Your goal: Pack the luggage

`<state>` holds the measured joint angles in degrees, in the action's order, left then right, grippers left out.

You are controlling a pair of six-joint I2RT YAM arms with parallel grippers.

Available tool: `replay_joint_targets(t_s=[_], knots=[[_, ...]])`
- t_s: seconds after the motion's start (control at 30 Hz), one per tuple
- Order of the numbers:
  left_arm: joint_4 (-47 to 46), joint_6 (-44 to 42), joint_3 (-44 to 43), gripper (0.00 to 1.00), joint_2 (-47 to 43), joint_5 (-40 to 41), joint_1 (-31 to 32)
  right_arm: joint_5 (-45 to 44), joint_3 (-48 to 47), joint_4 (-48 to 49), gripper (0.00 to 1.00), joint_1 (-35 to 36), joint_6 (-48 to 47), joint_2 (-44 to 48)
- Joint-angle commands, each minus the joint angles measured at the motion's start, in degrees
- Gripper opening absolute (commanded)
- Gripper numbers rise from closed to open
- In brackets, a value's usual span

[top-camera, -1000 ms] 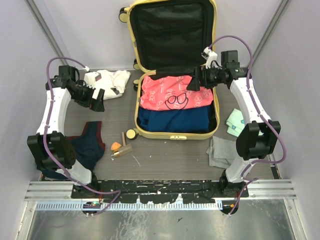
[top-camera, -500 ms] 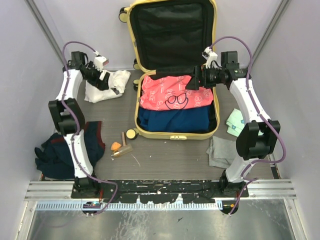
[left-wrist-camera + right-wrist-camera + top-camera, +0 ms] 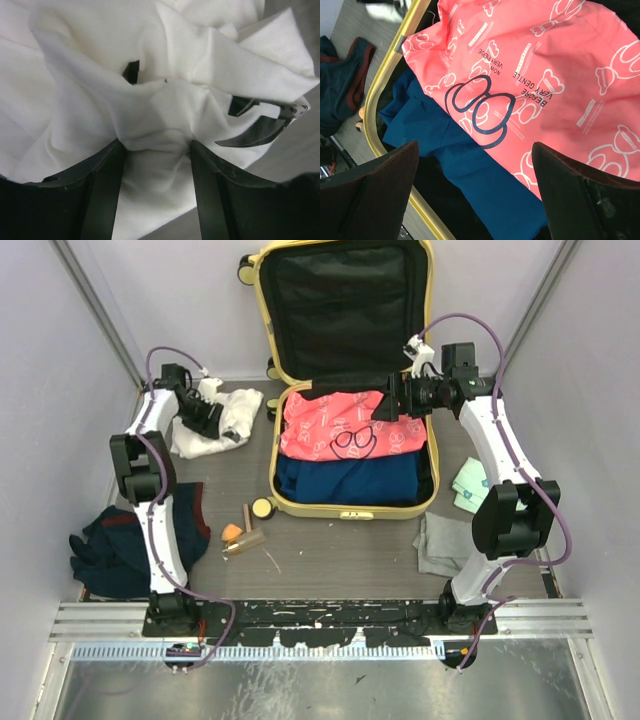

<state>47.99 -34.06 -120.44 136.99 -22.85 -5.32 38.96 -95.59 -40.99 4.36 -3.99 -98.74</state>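
The luggage (image 3: 350,508) is a pale-yellow suitcase lying open at the back centre, with its black-lined lid (image 3: 340,310) propped up. Inside lie a pink printed shirt (image 3: 345,425) and a blue garment (image 3: 350,478). A crumpled white garment (image 3: 238,412) lies left of the case. My left gripper (image 3: 205,418) is down on it; in the left wrist view the gripper (image 3: 157,150) pinches a bunched fold of the white garment (image 3: 150,100). My right gripper (image 3: 385,405) hovers open over the pink shirt (image 3: 545,75), next to the luggage rim (image 3: 375,110).
A navy garment with red trim (image 3: 130,540) lies at the front left. A round suitcase wheel, an orange piece (image 3: 232,532) and a small bottle (image 3: 245,540) sit before the case. Green packets (image 3: 468,485) and a grey cloth (image 3: 445,540) lie at the right.
My left arm swung back and right onto the white garment, and its jaws narrowed around a fold of the cloth. The right arm has barely moved.
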Motion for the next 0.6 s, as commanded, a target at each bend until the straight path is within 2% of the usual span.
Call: replay_joint_targets(t_s=[0.0,0.07,0.1,0.23,0.3,0.4,0.57], knots=[[0.96,11.2,18.38,0.54,-14.26,-0.38,0.8,1.76,-2.76,0.48,0.98,-0.32,-1.16,-0.09],[1.28,16.23,24.72,0.56,-19.99,-1.58,1.4,1.97,-2.98,0.48,0.98,-0.32,-1.26,-0.41],[1.8,17.67,26.6,0.61,-22.42,-1.59,1.76,2.07,-3.15,0.43,0.98,-0.38,-1.39,-0.59],[0.0,17.04,29.81,0.76,-30.01,0.32,1.02,2.88,-4.53,-0.81,0.98,-0.41,-2.04,-1.57],[0.85,12.85,27.81,0.8,-30.45,-2.7,-1.05,3.25,-5.1,-1.25,0.98,-0.41,-2.21,-1.95],[8.08,3.15,20.82,0.81,-26.92,-8.58,-2.51,3.77,-5.51,-1.58,0.98,-0.41,-2.41,-2.22],[13.81,-6.54,11.41,0.81,-18.88,-10.59,-3.11,4.46,-6.01,-2.29,0.97,-0.41,-2.52,-2.43]])
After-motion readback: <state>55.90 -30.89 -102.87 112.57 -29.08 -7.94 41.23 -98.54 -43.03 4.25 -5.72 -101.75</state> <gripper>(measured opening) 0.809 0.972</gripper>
